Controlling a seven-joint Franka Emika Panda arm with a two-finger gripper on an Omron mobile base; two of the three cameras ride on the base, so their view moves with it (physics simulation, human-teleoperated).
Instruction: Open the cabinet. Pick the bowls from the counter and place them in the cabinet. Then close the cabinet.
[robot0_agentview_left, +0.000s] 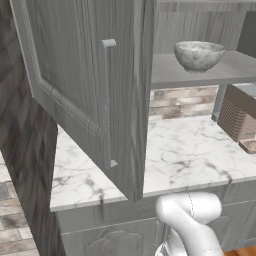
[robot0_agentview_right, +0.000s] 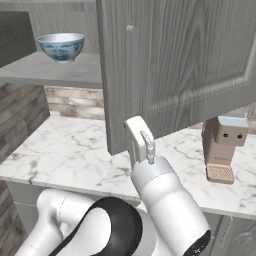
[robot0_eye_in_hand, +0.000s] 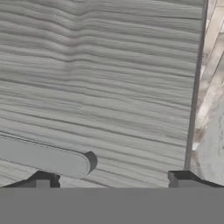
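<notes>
In the left base view, the cabinet (robot0_agentview_left: 90, 75) filled the upper left of the frame, its door swung out with the slim bar handle (robot0_agentview_left: 106, 102) running down the middle. At upper right the speckled grey bowl (robot0_agentview_left: 199, 55) sat upright on the shelf (robot0_agentview_left: 235, 67). The counter (robot0_agentview_left: 185, 150) spread across the lower centre, with a brown ribbed appliance (robot0_agentview_left: 240, 117) at the right edge.

In the right base view, the blue bowl (robot0_agentview_right: 61, 47) stood on the shelf at upper left. An open door covered the upper right, and the gripper (robot0_agentview_right: 142, 145) sat low in the centre, just in front of that door's lower edge. A small tan coffee machine (robot0_agentview_right: 222, 150) stood on the counter at right.

In the hand view, wood grain of the door lay close ahead, the handle's end at lower left. The two fingertips (robot0_eye_in_hand: 41, 180) stood spread wide apart at the bottom, holding nothing.
</notes>
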